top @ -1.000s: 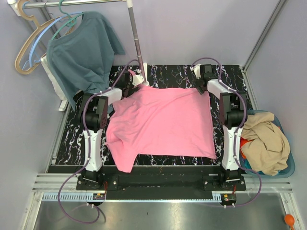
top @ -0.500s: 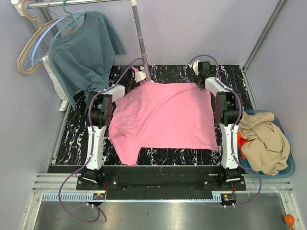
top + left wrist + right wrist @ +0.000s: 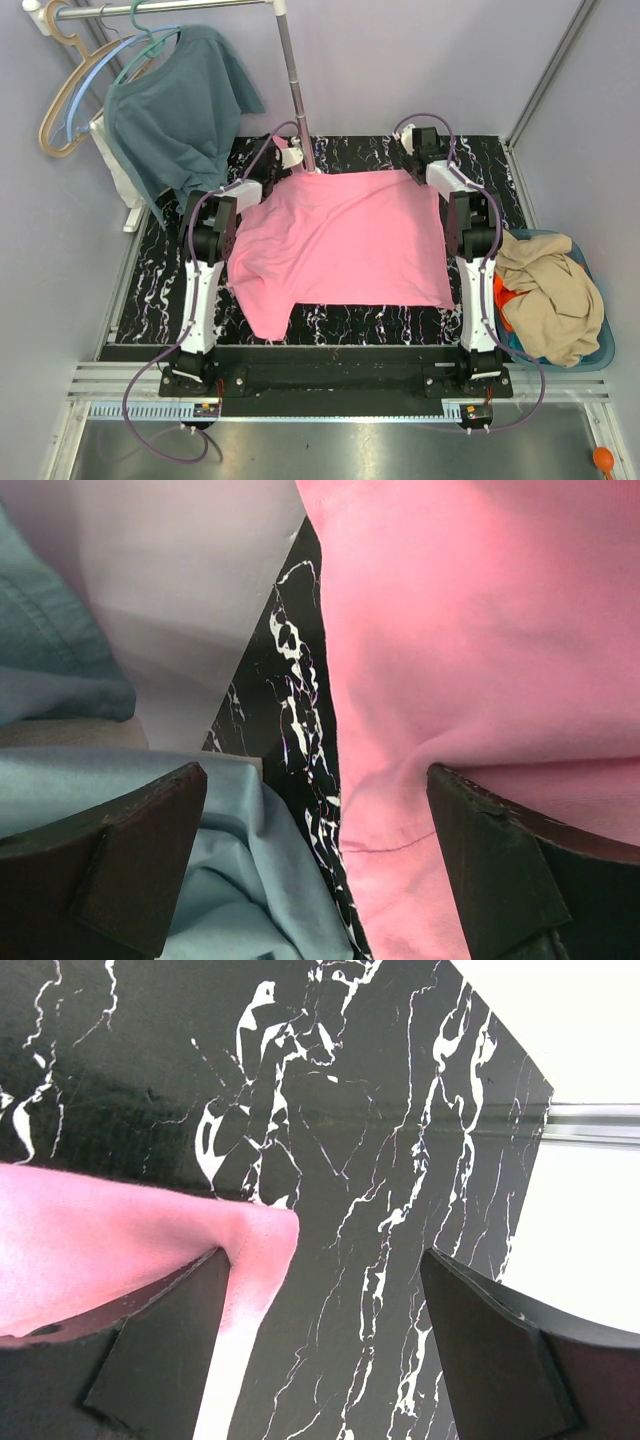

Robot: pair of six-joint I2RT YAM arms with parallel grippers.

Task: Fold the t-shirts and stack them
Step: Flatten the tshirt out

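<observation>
Soft bright pink t-shirt (image 3: 340, 240) slid toward far edge of the table (image 3: 480, 160) | my left gripper (image 3: 315, 815) and right gripper (image 3: 325, 1305): wide open, empty

A thin grey metal pole (image 3: 297, 100) blocks the far left corner; open black marble tabletop (image 3: 155, 290) runs left of the pink cotton t-shirt (image 3: 345, 245).

I see the left gripper (image 3: 315, 780) and right gripper (image 3: 324, 1260) farther back now, the pink t-shirt (image 3: 340, 245) drawn toward the table's (image 3: 150, 290) far edge.
</observation>
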